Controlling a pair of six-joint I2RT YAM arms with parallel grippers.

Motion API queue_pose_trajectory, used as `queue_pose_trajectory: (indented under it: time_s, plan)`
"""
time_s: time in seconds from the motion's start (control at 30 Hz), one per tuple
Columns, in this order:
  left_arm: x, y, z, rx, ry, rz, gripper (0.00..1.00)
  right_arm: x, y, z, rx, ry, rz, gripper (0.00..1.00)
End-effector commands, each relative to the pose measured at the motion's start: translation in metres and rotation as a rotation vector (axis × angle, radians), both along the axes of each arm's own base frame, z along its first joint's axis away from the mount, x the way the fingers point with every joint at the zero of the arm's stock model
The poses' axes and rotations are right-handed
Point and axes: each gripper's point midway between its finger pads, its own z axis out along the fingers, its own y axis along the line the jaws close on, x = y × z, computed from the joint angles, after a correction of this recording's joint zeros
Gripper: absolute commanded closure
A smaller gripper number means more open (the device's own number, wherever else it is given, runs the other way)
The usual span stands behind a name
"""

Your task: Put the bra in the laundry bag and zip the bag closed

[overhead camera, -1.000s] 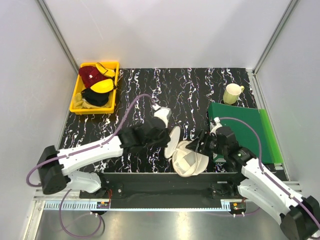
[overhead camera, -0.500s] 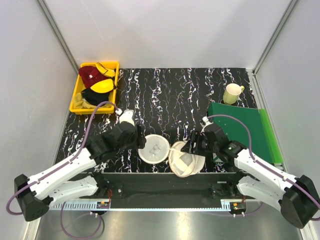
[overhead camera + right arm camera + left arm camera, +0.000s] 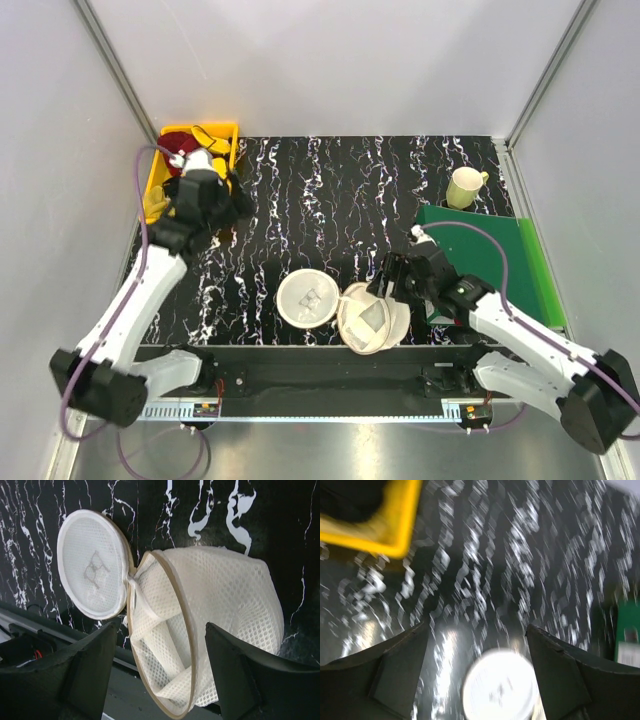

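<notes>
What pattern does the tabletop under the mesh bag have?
Black with white marble-like streaks. The tabletop shows best in the top external view.

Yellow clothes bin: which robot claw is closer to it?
Left. The left gripper hangs by the near corner of the yellow bin; the right gripper is across the table, at the laundry bag.

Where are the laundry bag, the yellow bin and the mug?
laundry bag (image 3: 225, 610): right wrist view, mesh dome of the open half.
yellow bin (image 3: 228, 126): top view, far rim.
pale yellow mug (image 3: 460, 196): top view, side wall.
</notes>
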Motion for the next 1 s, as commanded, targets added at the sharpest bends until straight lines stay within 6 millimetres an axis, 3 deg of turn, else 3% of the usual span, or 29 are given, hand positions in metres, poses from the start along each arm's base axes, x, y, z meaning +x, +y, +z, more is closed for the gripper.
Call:
queue_pose_trajectory:
  time_s: [0.0,0.03,0.1,0.13,0.2,0.23,0.27,0.3,0.37,0.4,0.43,0.5,0.67,0.77,0.97]
  plan:
    - [0.066,0.037,0.0,-0.077,-0.015,0.097,0.19,0.023,0.009,0.005,-0.064,-0.028,0.01,0.21]
    - [0.085,0.045,-0.023,-0.09,0.044,0.131,0.22,0.028,0.013,0.008,-0.062,-0.032,0.019,0.2]
    - [0.118,0.064,-0.022,-0.207,0.04,0.191,0.29,0.032,0.019,0.004,-0.081,-0.024,0.049,0.2]
    - [0.134,0.067,-0.047,-0.235,0.093,0.211,0.33,0.036,0.022,0.008,-0.077,-0.031,0.057,0.19]
    - [0.162,0.089,-0.044,-0.337,0.073,0.311,0.36,0.04,0.026,0.008,-0.084,-0.034,0.073,0.19]
    - [0.173,0.095,-0.059,-0.35,0.095,0.35,0.37,0.043,0.028,0.01,-0.081,-0.043,0.078,0.19]
    - [0.187,0.107,-0.052,-0.362,0.049,0.418,0.36,0.043,0.029,0.01,-0.083,-0.045,0.084,0.18]
    - [0.195,0.108,-0.064,-0.374,0.062,0.44,0.37,0.044,0.031,0.008,-0.083,-0.041,0.091,0.18]
    - [0.215,0.119,-0.058,-0.417,0.014,0.512,0.37,0.045,0.034,0.007,-0.077,-0.045,0.105,0.18]
    - [0.223,0.121,-0.074,-0.428,0.041,0.532,0.37,0.044,0.036,0.006,-0.074,-0.04,0.115,0.18]
    - [0.234,0.122,-0.066,-0.46,0.022,0.552,0.37,0.045,0.036,0.004,-0.075,-0.041,0.118,0.18]
    - [0.243,0.126,-0.087,-0.482,0.06,0.593,0.41,0.044,0.035,-0.001,-0.089,-0.036,0.126,0.18]
    - [0.263,0.137,-0.1,-0.526,0.068,0.661,0.43,0.044,0.038,-0.006,-0.09,-0.027,0.146,0.18]
    - [0.254,0.139,-0.122,-0.595,0.142,0.717,0.43,0.043,0.039,-0.004,-0.08,-0.03,0.152,0.18]
    - [0.236,0.152,-0.124,-0.563,0.095,0.798,0.35,0.045,0.044,-0.005,-0.07,-0.025,0.161,0.18]
